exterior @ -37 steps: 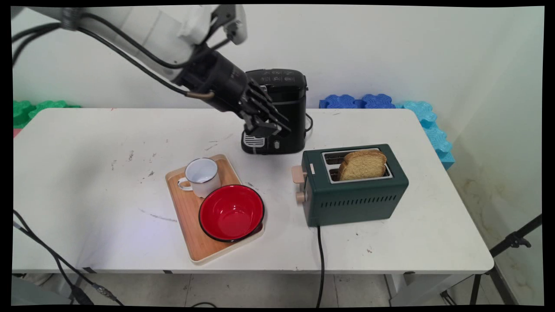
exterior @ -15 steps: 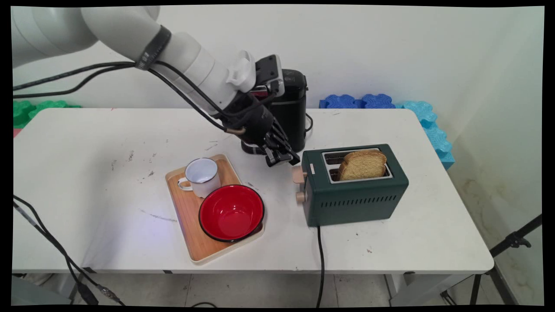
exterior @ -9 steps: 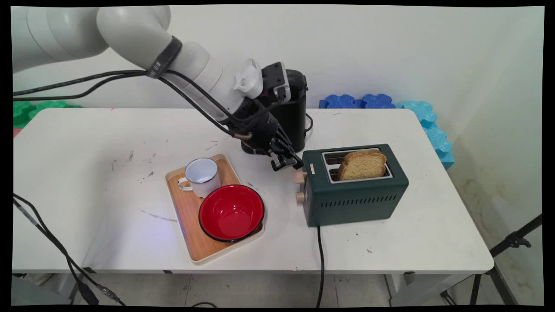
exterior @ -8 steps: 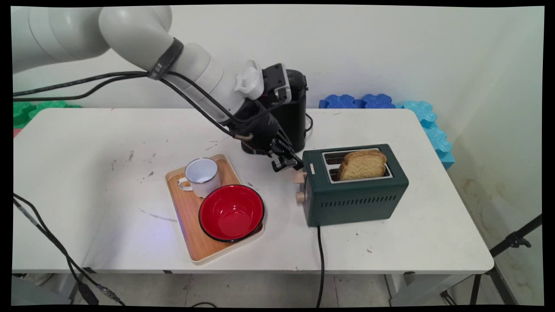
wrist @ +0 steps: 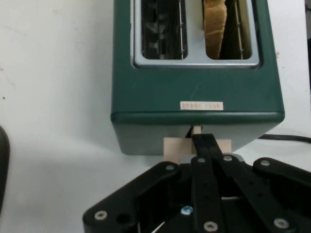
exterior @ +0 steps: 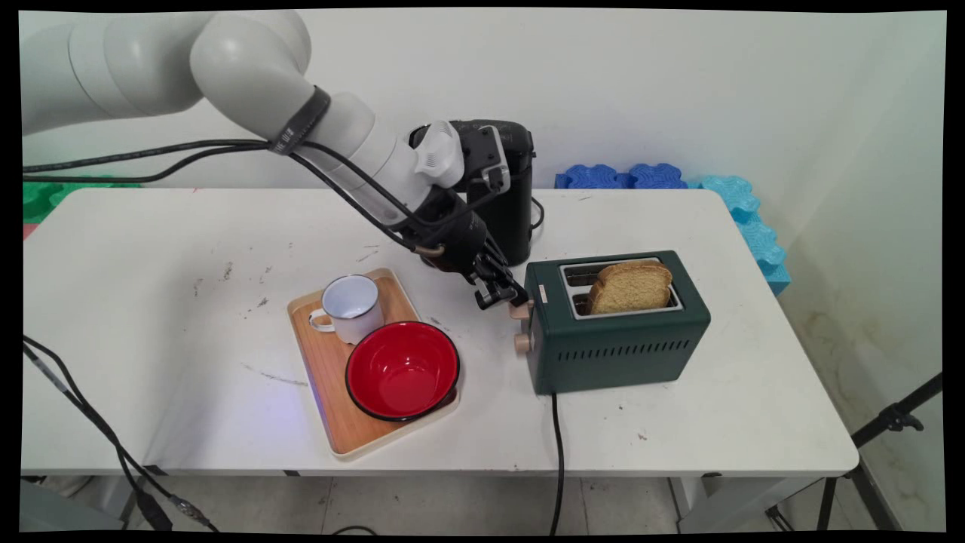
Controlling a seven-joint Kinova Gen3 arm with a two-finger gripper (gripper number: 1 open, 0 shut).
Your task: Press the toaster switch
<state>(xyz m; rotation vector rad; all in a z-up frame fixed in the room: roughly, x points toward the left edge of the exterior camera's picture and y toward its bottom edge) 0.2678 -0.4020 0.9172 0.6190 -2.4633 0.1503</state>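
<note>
A dark green two-slot toaster [exterior: 618,343] stands on the white table right of centre. A slice of browned bread [exterior: 630,286] stands in its near slot; the far slot is empty. My gripper [exterior: 505,296] is shut, its tips resting on top of the beige lever [exterior: 519,305] at the toaster's left end. Below the lever is a round beige knob [exterior: 521,344]. In the hand view the closed fingertips [wrist: 203,141] lie over the lever [wrist: 175,147], under the toaster [wrist: 194,97], and the bread [wrist: 216,26] shows in the right slot.
A black coffee machine [exterior: 507,204] stands just behind the gripper. A wooden tray [exterior: 324,377] to the left carries a white mug [exterior: 350,305] and a red bowl [exterior: 402,369]. The toaster's black cord [exterior: 558,452] runs off the near edge. Blue foam blocks [exterior: 678,181] lie behind.
The arm has come down and to the right, from in front of the coffee machine to the toaster's left end. The shut gripper now rests on the lever.
</note>
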